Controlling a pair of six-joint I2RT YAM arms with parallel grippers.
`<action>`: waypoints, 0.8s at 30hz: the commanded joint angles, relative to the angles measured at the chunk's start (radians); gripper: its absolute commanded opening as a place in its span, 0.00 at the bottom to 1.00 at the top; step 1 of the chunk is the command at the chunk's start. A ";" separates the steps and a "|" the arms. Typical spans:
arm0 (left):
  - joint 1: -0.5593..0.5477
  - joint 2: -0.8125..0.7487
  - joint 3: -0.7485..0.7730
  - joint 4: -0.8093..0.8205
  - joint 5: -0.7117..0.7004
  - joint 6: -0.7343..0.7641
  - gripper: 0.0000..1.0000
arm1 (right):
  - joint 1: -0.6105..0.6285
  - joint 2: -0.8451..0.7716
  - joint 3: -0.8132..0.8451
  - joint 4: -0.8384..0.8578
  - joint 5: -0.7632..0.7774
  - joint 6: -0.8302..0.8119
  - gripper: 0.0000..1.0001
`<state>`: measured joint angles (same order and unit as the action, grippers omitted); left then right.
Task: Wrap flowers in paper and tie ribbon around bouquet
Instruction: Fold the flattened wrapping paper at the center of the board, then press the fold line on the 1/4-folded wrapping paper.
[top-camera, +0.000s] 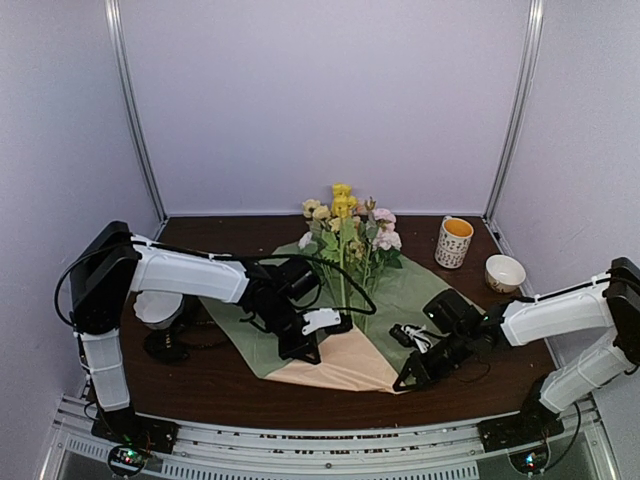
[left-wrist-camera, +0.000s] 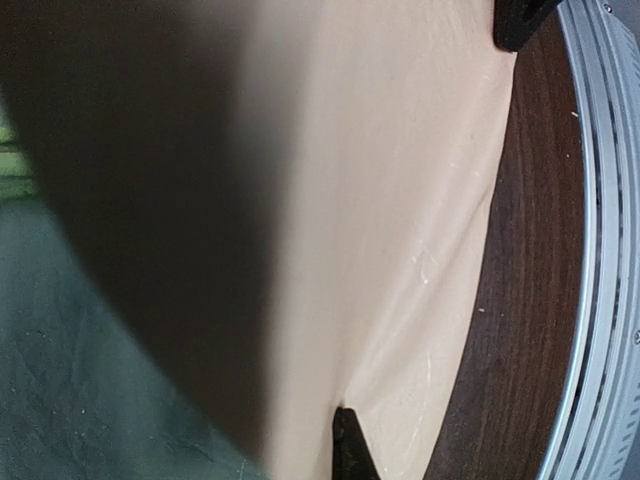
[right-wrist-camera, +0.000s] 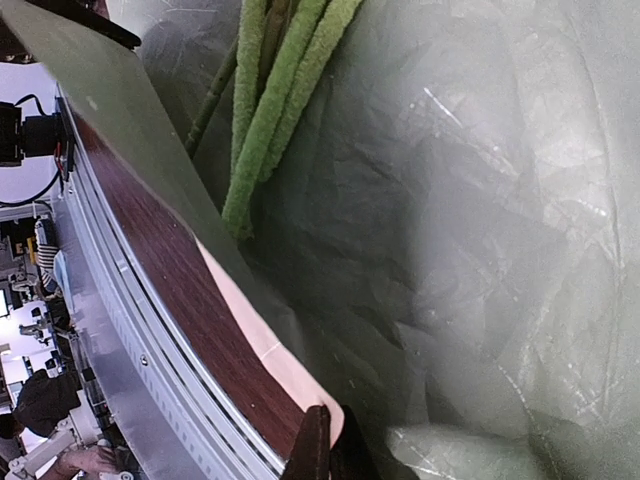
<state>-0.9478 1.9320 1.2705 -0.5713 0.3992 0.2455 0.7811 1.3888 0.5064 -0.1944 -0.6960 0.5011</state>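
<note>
Visibly, left jaws and right jaws pinch the paper (top-camera: 340, 368); mug (top-camera: 454, 243) pattern illegible.

White arms (top-camera: 190, 272), black joints and cables.

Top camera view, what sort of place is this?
Probably a robot lab test booth: plain pale walls on aluminium frame posts enclose a dark table, with two arms bolted to a metal rail and flowers staged on paper.
</note>
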 joint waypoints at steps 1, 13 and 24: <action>0.014 0.010 -0.001 -0.035 -0.108 0.026 0.00 | -0.005 -0.024 -0.008 -0.173 0.069 -0.002 0.00; 0.014 0.004 -0.020 0.008 -0.007 0.003 0.00 | -0.017 -0.134 0.122 -0.386 0.185 -0.054 0.22; 0.014 0.027 -0.016 0.011 0.015 -0.006 0.00 | 0.074 -0.141 0.175 -0.027 0.084 0.046 0.16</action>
<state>-0.9386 1.9423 1.2629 -0.5571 0.3889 0.2504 0.8162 1.1664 0.7143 -0.4416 -0.5426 0.4721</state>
